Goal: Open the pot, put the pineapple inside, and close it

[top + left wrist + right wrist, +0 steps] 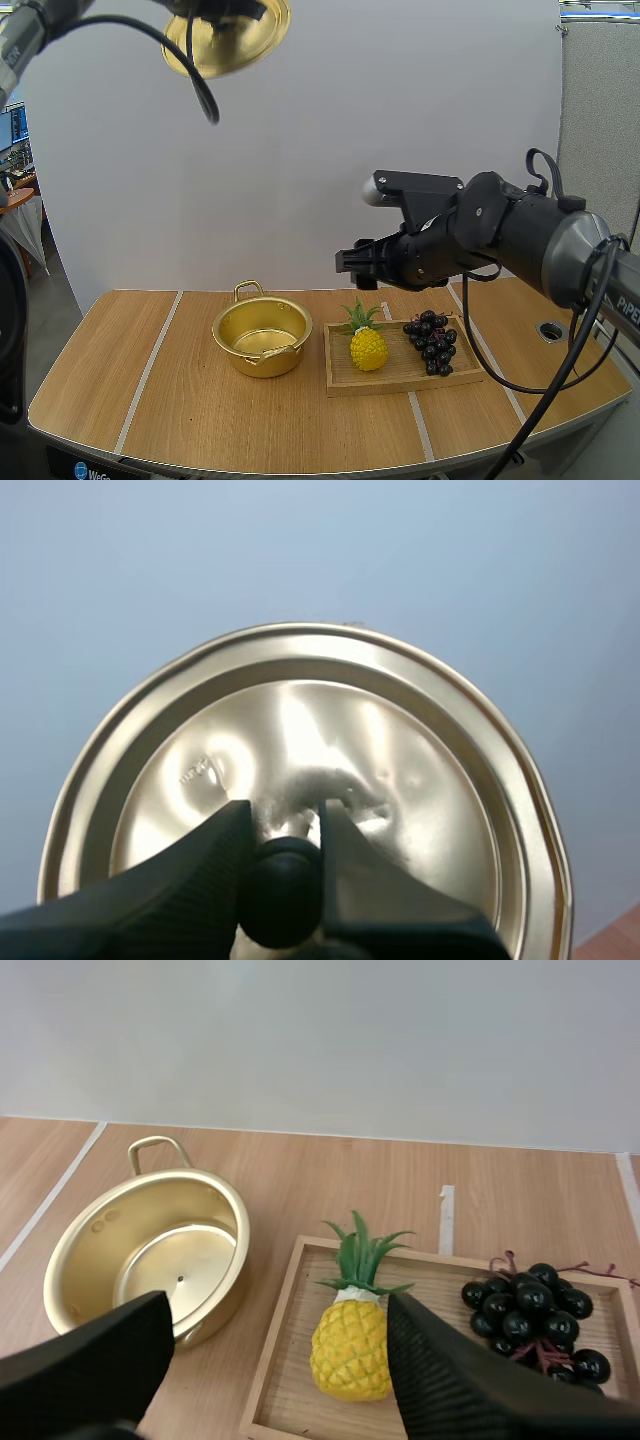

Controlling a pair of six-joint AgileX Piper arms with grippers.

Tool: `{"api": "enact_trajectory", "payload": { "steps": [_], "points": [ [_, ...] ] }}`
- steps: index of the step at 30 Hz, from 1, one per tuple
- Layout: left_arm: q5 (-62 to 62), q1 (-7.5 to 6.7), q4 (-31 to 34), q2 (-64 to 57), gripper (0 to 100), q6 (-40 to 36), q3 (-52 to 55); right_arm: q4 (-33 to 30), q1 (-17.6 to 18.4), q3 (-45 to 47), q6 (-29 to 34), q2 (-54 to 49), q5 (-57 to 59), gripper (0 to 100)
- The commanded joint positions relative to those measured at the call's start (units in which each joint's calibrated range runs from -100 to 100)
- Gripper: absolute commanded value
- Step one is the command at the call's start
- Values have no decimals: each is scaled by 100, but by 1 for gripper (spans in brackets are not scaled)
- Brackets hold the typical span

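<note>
Pineapple, likely light and hard, sits on the tray beside the open pot, its yellow body the best grip for the spread right claw; left claw clamps the lid by its knob.

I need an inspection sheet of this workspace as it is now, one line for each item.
Surface: wooden table, pale stripes across it.
Job's things: pot open and empty; lid held high, off the pot; pineapple on the wooden tray.
Clutter: grapes on the tray, beside the pineapple.
Grippers: left gripper shut on the lid's knob; right gripper open, in the air above the table.
Cables: nothing seen beyond the robot's own.
Surroundings: plain white wall behind the table.
</note>
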Motion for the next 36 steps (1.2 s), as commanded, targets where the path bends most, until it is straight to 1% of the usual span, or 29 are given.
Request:
{"api": "enact_trajectory", "payload": {
  "steps": [1,7,10,14,20,22,26,36],
  "points": [
    [-354,2,9,-45,0,-73,-411,43,171,-201,-74,458,64,100],
    [-1307,2,9,-45,0,-73,-541,-109,178,-508,-74,1193,7,100],
    [-1616,2,9,-45,0,-73,-541,-250,178,-549,-65,1586,-281,100],
    [-1629,2,9,-45,0,-73,-541,-305,178,-549,-33,2151,-560,100],
    [-1629,2,9,-45,0,-73,-541,-379,178,-549,8,2858,-665,100],
    [-1629,2,9,-45,0,-73,-541,-474,178,-549,117,2948,-709,100],
    [-1629,2,9,-45,0,-73,-541,-906,178,-549,444,2964,-864,100],
    [-1629,2,9,-45,0,-73,-541,-947,178,-549,523,3247,-878,100]
  ]
}}
